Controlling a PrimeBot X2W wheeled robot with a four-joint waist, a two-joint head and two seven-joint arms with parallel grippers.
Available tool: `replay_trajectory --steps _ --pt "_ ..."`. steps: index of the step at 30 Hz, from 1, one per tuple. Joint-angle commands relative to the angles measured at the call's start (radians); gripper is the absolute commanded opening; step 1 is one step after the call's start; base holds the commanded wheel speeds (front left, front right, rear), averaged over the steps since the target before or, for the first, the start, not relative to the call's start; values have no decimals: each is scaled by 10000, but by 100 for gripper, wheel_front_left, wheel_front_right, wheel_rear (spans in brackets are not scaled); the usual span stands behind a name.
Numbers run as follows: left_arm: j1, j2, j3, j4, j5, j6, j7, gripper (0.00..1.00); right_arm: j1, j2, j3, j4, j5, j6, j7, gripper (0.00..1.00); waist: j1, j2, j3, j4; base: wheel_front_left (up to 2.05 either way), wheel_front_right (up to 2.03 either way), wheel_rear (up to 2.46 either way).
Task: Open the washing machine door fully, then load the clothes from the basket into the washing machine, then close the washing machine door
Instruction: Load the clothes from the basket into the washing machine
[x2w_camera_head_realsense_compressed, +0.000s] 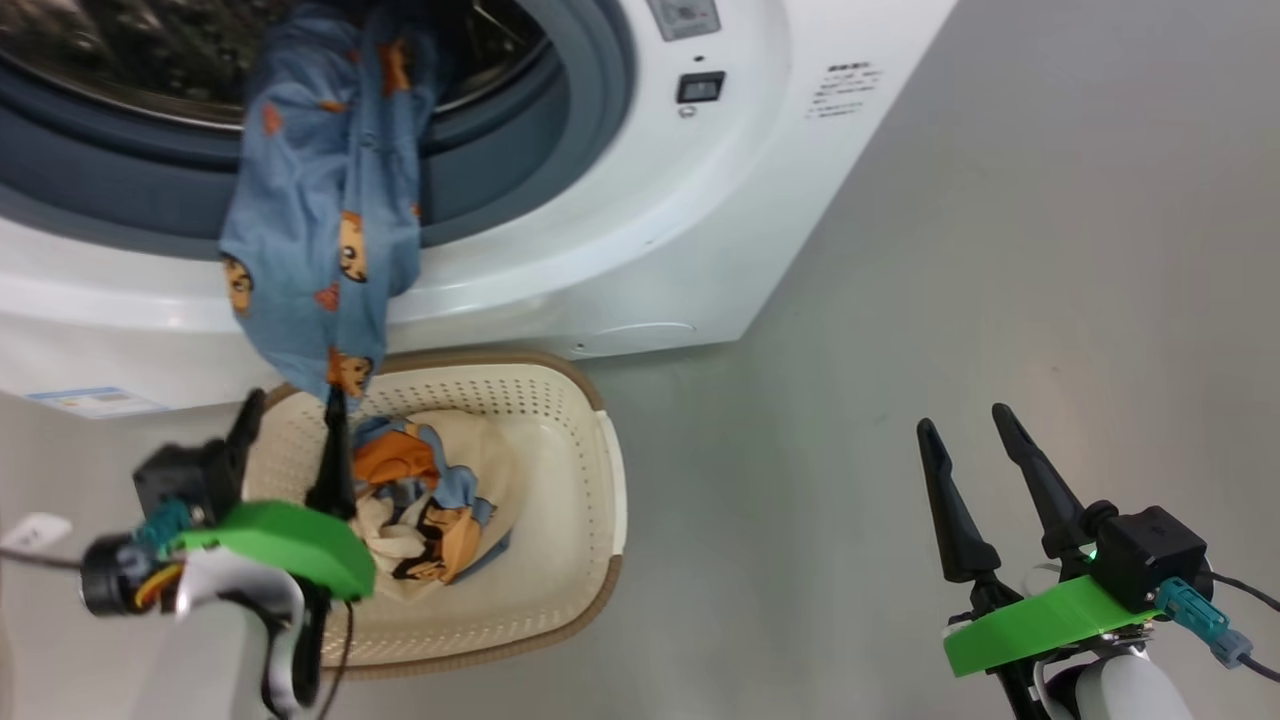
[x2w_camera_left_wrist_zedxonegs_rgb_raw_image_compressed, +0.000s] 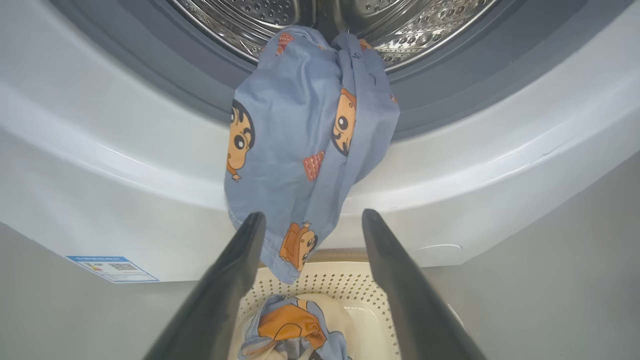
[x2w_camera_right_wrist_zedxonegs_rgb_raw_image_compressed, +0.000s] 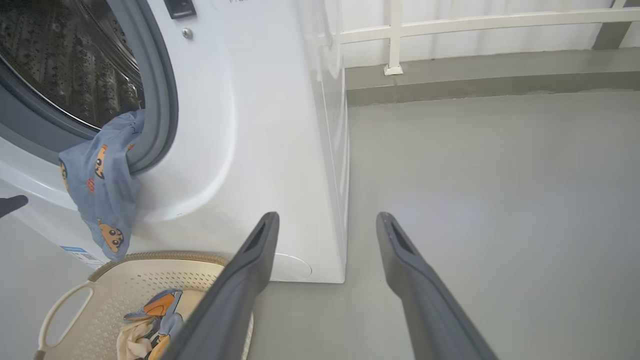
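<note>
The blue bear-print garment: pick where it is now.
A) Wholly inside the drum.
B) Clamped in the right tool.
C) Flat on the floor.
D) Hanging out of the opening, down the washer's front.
D: the blue garment hangs out of the drum over the washing machine front, its tip above the basket, with the left tool open at that tip.

Blue garment (x2w_camera_right_wrist_zedxonegs_rgb_raw_image_compressed: 100, 190) over washing machine (x2w_camera_right_wrist_zedxonegs_rgb_raw_image_compressed: 250, 125) rim

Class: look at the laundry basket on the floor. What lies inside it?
Inside the basket lies a crumpled heap of clothes: blue cartoon-print fabric and cream cloth. Anything beneath that heap is covered.
</note>
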Motion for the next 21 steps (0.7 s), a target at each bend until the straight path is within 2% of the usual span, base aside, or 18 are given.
replay_trajectory --steps 1,9,14,21 --pt "-253 294 340 -102 -31 -25 -42 100 -174 -43 245 -213 90 63 -49 100 -1 0 268 -279 0 0 0" --pt "-1951 662 446 2148 -227 -606 -388 100 -378 -43 336 -228 103 63 -49 100 -1 0 768 -631 0 0 0" --pt "-2705 729 473 3368 -200 -696 -651 100 -480 -43 413 -230 65 63 -49 100 -1 0 965 -742 0 0 0" --pt "-3492 679 527 4399 -104 -714 -842 100 -561 -43 463 -247 7 63 -49 100 -1 0 1165 -803 0 0 0"
